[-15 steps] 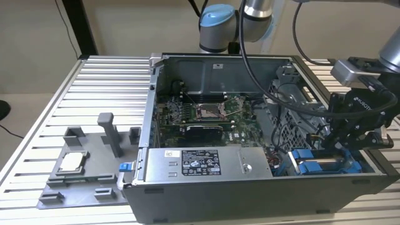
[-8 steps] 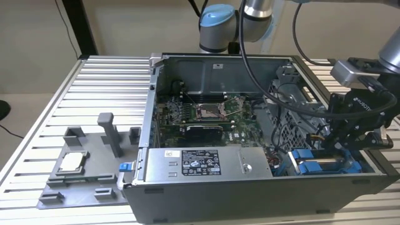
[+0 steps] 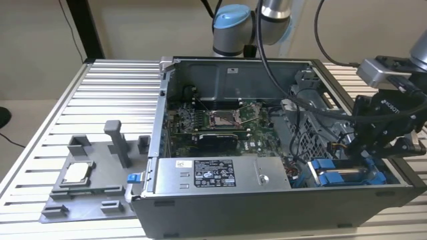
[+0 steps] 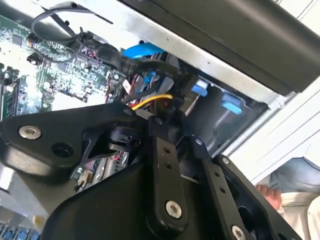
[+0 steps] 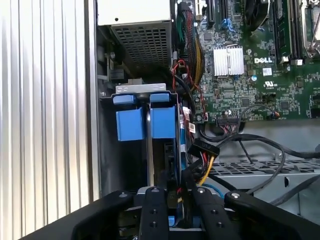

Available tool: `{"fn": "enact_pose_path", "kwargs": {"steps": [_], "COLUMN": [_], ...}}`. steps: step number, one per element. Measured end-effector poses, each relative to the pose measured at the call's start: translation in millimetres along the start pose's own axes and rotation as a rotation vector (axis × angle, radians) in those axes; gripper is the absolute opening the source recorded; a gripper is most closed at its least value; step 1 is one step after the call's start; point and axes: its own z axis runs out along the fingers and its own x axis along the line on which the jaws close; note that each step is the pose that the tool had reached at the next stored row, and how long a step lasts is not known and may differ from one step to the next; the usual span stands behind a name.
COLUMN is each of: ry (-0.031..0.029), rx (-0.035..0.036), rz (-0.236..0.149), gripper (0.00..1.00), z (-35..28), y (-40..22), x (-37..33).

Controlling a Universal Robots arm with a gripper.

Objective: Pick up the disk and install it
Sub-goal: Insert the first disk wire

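While your gripper (image 5: 172, 212) hangs inside the case (image 3: 200, 210), the blue-framed disk (image 5: 150, 122) sits just past jaws I can't tell are spread or closed.

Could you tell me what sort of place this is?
Probably a robotics lab test bench: an open computer case lies on a slatted aluminium table, a grey fixture tray sits beside it, and the gripper hangs over the blue drive carriers.

Printed label on power-supply box (image 3: 212, 176): print illegible. Brand mark on motherboard (image 5: 263, 60).
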Motion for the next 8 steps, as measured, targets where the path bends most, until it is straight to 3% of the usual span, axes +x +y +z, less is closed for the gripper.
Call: {"fn": "enact_pose_path", "kwargs": {"steps": [4,8], "ry": [0.0003,0.0000], "rx": [0.0002,0.0001], "rz": [0.000,0.000], "gripper": [1.00,1.00], "z": [-17.8,-17.8], "y": [2.4,2.4], "x": [1.1,1.1]}}
